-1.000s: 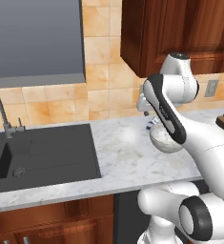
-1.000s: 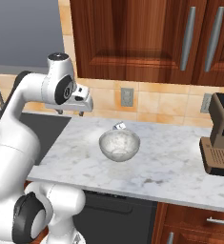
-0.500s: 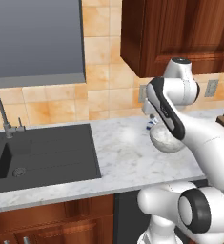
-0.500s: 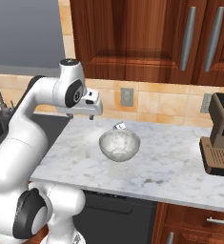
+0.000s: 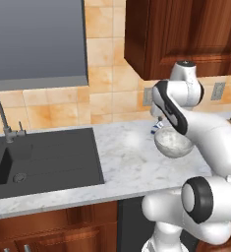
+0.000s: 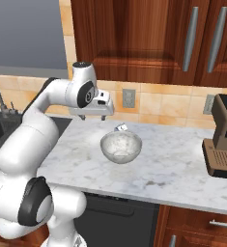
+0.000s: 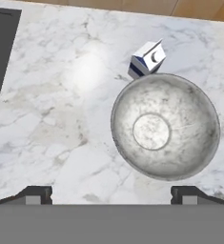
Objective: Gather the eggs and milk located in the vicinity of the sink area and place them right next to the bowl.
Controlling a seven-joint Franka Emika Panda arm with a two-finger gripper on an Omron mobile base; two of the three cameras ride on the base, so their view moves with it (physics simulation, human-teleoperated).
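One milk carton, white with a dark blue band, stands on the marble tabletop touching the far rim of the bowl; in the right base view I see it as a small white-and-blue shape just behind the bowl, toward the tiled wall. I hold the claw above the tabletop, left of the bowl and clear of it, with its two fingers spread wide and nothing between them. From the hand camera I look straight down into the bowl, whose speckled silvery inside shows a round flat base. Well to the left, the dark sink is set into the same tabletop, with its curved faucet at the back. A coffee machine stands at the right end of the tabletop.
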